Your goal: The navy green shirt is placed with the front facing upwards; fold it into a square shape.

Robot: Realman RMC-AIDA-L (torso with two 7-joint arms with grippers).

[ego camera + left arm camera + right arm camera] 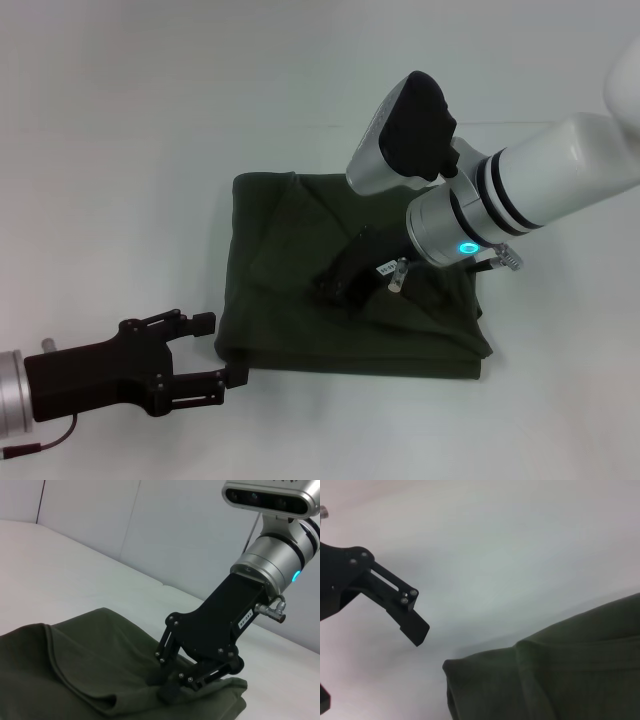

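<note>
1. White, matte table (150, 150) filling the whole head view, smooth and evenly lit, faint seam line running across behind the right arm.
2. Pale grey wall panels (165, 525) rising behind the table's far edge in the left wrist view, joined by a thin vertical seam.
3. Dark olive navy green shirt (290, 300) lying at the middle of the table, already folded into a thick, roughly square bundle; plain fabric up, layered edges showing along the near side and at the near right corner.
4. Diagonal fold ridge crossing the top layer from the far left corner toward the centre.
5. Right tool (340, 285) pressed down onto the shirt near its centre, black linkage fingers (167, 692) drawn narrow with their tips sunk into a small pucker of cloth; closing on the fabric, as seen from the left wrist view.
6. White right arm reaching in from the right edge above the shirt's right half, blue ring light glowing on the silver wrist.
7. Left tool (215, 350) resting low at the shirt's near left corner, jaws spread wide and holding nothing, one finger (412, 627) seen just short of the cloth's corner, lower fingertip just beside the fold edge.
8. Soft shadows under both arms on the bare surface.
</note>
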